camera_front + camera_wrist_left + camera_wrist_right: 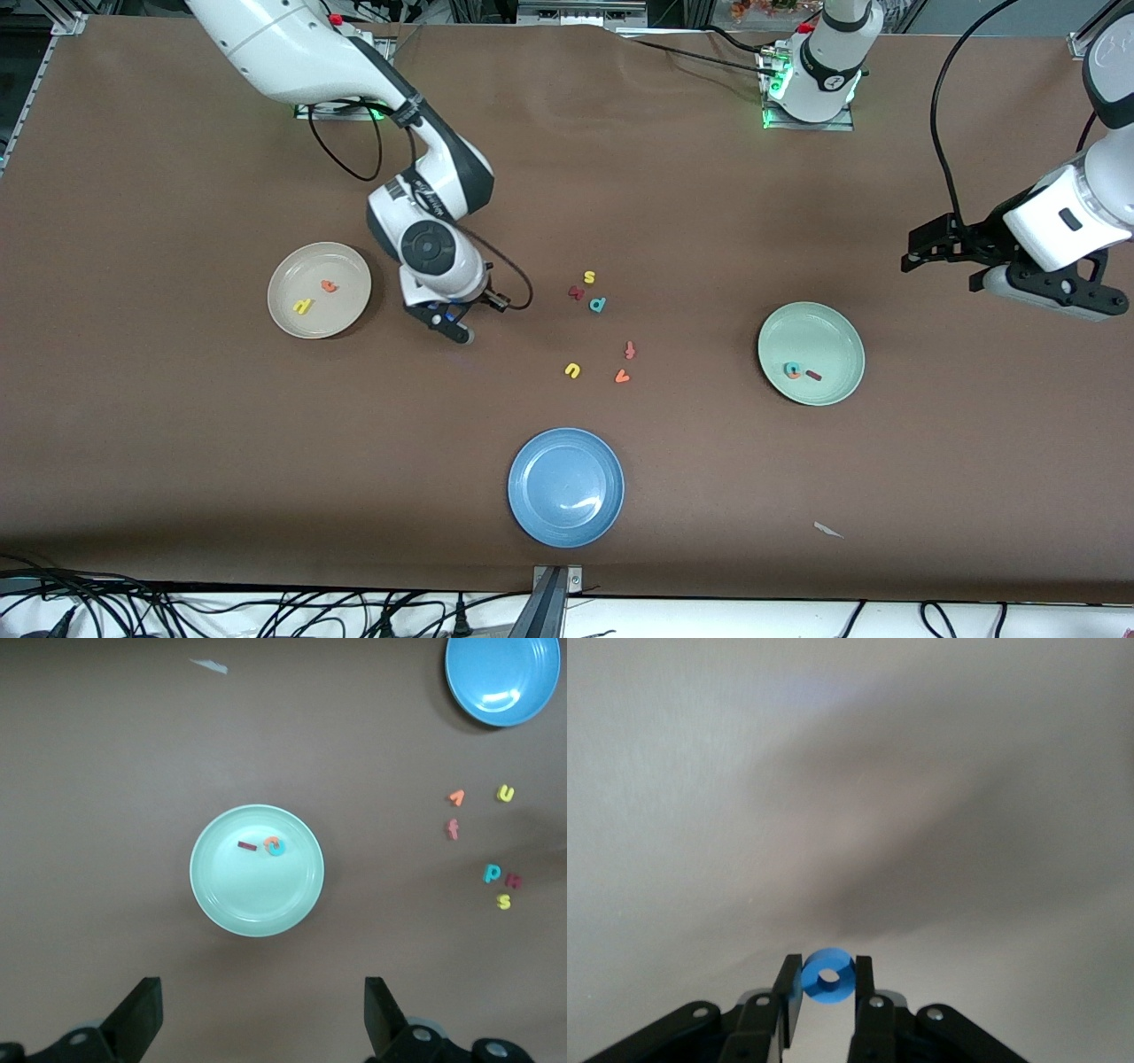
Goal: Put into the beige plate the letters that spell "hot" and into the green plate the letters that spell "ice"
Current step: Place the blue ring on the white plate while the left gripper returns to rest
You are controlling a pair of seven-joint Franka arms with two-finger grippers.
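Note:
My right gripper (452, 317) hangs low over the bare table between the beige plate (288, 270) and the loose letters. It is shut on the blue ring-shaped o (827, 975), which is pinched between both fingers. A yellow h (303, 306) and an orange t (330, 285) lie in the beige plate. The green plate (824, 332) holds a dark red i (247, 846) beside an orange e with the teal c pressed against it (275, 846). My left gripper (939, 252) waits open above the left arm's end of the table, with nothing between its fingers.
A blue plate (566, 486) sits near the front edge. Loose letters lie mid-table: yellow s (589, 277), a dark red letter (576, 291), teal p (598, 305), a reddish f (630, 350), yellow u (572, 370) and orange v (622, 377). A white scrap (828, 530) lies near the front.

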